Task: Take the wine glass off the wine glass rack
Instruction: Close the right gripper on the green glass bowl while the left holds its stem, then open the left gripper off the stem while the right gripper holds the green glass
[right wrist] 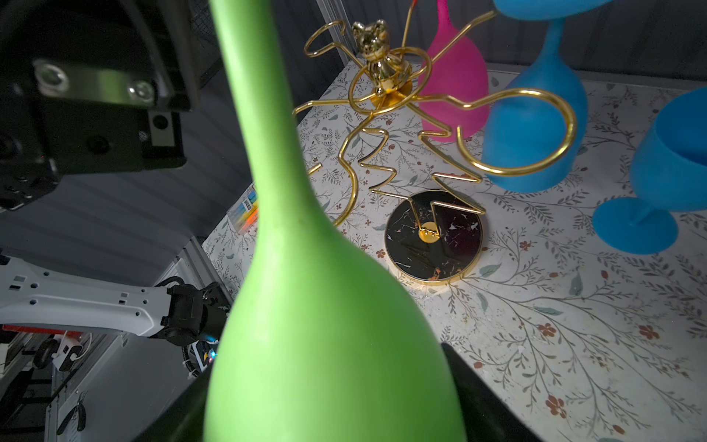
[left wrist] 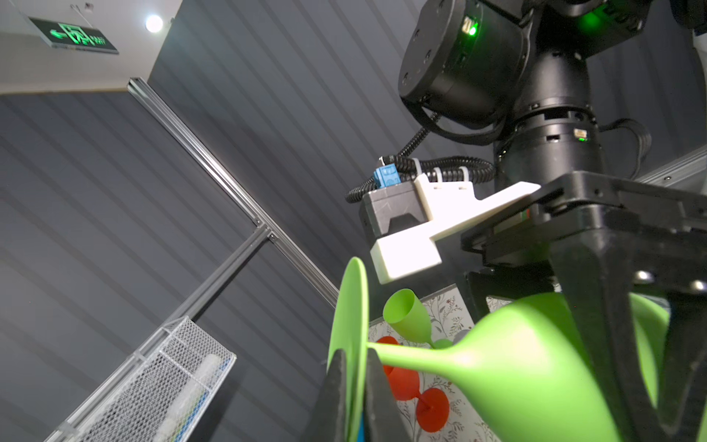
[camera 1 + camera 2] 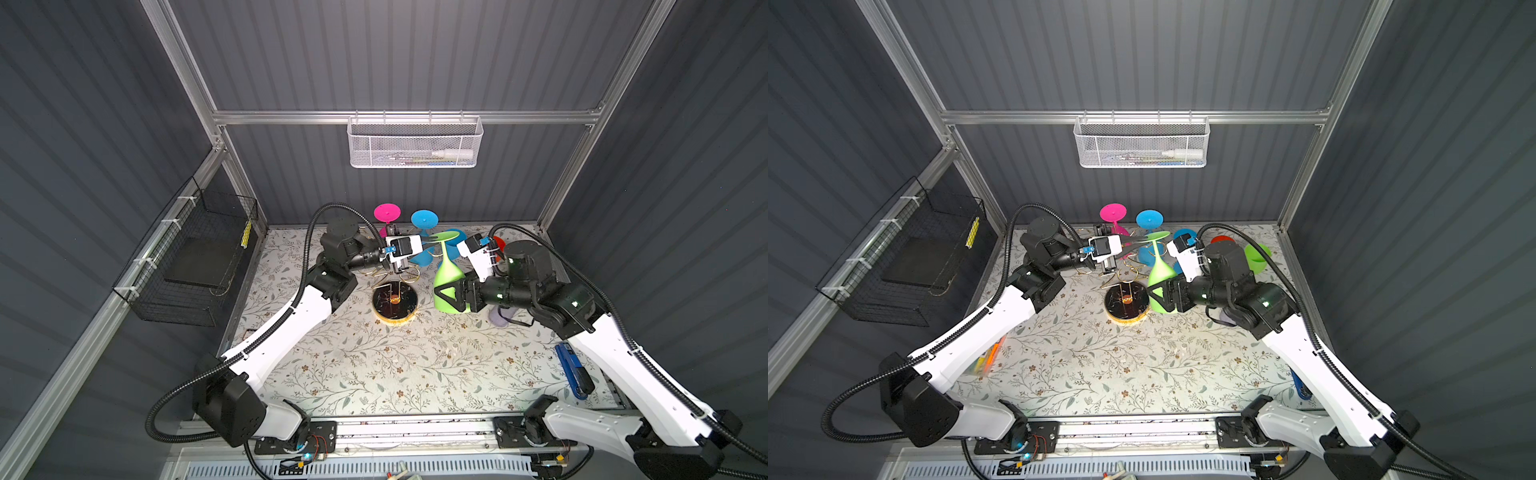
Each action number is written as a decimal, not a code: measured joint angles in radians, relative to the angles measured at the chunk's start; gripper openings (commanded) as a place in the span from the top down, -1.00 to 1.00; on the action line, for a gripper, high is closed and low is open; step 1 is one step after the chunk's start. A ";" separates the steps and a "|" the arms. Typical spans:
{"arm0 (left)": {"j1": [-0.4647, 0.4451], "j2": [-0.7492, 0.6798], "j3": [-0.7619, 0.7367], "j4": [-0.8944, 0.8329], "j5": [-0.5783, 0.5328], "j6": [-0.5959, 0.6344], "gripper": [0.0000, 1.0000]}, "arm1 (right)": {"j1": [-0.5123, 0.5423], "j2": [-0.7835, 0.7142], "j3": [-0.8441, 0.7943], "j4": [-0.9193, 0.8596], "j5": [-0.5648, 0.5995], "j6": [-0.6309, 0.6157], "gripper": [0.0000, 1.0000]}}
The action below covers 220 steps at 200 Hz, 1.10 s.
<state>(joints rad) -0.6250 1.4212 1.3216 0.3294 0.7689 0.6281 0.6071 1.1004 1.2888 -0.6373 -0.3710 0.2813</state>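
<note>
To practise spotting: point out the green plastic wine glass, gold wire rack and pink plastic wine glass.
Green plastic wine glass [image 3: 448, 274]: in a top view, its bowl.
Gold wire rack [image 1: 459, 248]: right wrist view, its black base.
Pink plastic wine glass [image 3: 387, 212]: in a top view, its foot.

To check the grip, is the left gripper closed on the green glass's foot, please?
Yes, the left gripper clamps the green wine glass by its flat foot.

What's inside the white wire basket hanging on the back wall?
A white plastic bottle lies on its side inside the white wire mesh basket. Some thin coloured things lie beside it, but the mesh blurs them, so I cannot tell what they are.
</note>
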 measured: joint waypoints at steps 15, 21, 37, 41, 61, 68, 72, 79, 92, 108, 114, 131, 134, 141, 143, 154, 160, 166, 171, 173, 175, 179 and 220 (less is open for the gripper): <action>0.007 0.000 0.000 -0.016 -0.002 0.008 1.00 | -0.004 -0.005 0.000 0.000 0.000 0.003 -0.17; 0.008 0.000 0.000 -0.017 -0.003 0.009 1.00 | -0.004 -0.005 0.000 -0.001 0.000 0.003 -0.19; 0.008 0.000 0.000 -0.020 -0.006 0.009 1.00 | -0.004 -0.005 0.000 -0.002 0.000 0.003 -0.31; 0.008 0.000 0.000 -0.021 -0.008 0.009 1.00 | -0.004 -0.005 0.000 -0.002 0.000 0.004 -0.36; 0.007 -0.003 0.000 -0.029 -0.018 0.009 1.00 | -0.004 -0.005 0.000 0.000 0.002 0.007 -0.65; 0.007 -0.005 0.000 -0.034 -0.024 0.008 1.00 | -0.004 -0.006 0.000 0.001 0.002 0.010 -0.76; 0.006 -0.007 -0.001 -0.039 -0.030 0.004 1.00 | -0.005 -0.008 0.000 0.003 0.005 0.009 -0.83; 0.005 -0.012 -0.005 -0.042 -0.043 -0.007 1.00 | -0.005 -0.012 0.000 0.007 0.010 0.011 -0.92; -0.001 -0.023 -0.009 -0.050 -0.077 -0.036 1.00 | -0.004 -0.026 -0.005 0.022 0.021 0.009 -0.98; -0.003 -0.037 -0.016 -0.058 -0.127 -0.079 1.00 | -0.005 -0.057 -0.014 0.048 0.043 0.003 -0.98; -0.003 -0.043 -0.018 -0.062 -0.149 -0.101 1.00 | -0.005 -0.071 -0.018 0.058 0.050 0.003 -0.98; -0.003 -0.058 -0.019 -0.076 -0.211 -0.173 1.00 | -0.010 -0.112 -0.030 0.093 0.066 0.002 -0.98; -0.003 -0.061 -0.019 -0.078 -0.222 -0.187 1.00 | -0.010 -0.119 -0.033 0.101 0.067 0.002 -0.98; -0.003 -0.068 -0.019 -0.085 -0.248 -0.219 1.00 | -0.012 -0.135 -0.039 0.117 0.074 0.001 -0.98; -0.003 -0.069 -0.019 -0.087 -0.254 -0.227 1.00 | -0.013 -0.140 -0.040 0.122 0.076 0.000 -0.98; -0.003 -0.080 -0.019 -0.100 -0.293 -0.279 1.00 | -0.020 -0.167 -0.051 0.146 0.087 -0.002 -0.98; -0.003 -0.085 -0.019 -0.108 -0.315 -0.311 1.00 | -0.026 -0.183 -0.058 0.158 0.092 -0.002 -0.98; -0.004 -0.090 -0.019 -0.116 -0.338 -0.342 1.00 | -0.031 -0.198 -0.063 0.166 0.095 -0.004 -0.98; -0.004 -0.093 -0.019 -0.122 -0.355 -0.365 1.00 | -0.038 -0.212 -0.069 0.175 0.098 -0.005 -0.96; -0.004 -0.094 -0.019 -0.126 -0.363 -0.376 1.00 | -0.043 -0.219 -0.072 0.179 0.099 -0.005 -0.95; -0.004 -0.095 -0.019 -0.129 -0.370 -0.385 1.00 | -0.046 -0.225 -0.075 0.182 0.099 -0.005 -0.93; -0.004 -0.096 -0.019 -0.133 -0.381 -0.402 1.00 | -0.055 -0.238 -0.080 0.187 0.101 -0.005 -0.89; -0.003 -0.110 -0.032 -0.172 -0.467 -0.523 1.00 | -0.205 -0.361 -0.150 0.248 0.066 0.034 -0.47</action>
<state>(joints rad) -0.6285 1.3109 1.2892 0.1570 0.3019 0.1055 0.4019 0.7391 1.1385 -0.3889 -0.3054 0.3157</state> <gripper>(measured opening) 0.055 0.769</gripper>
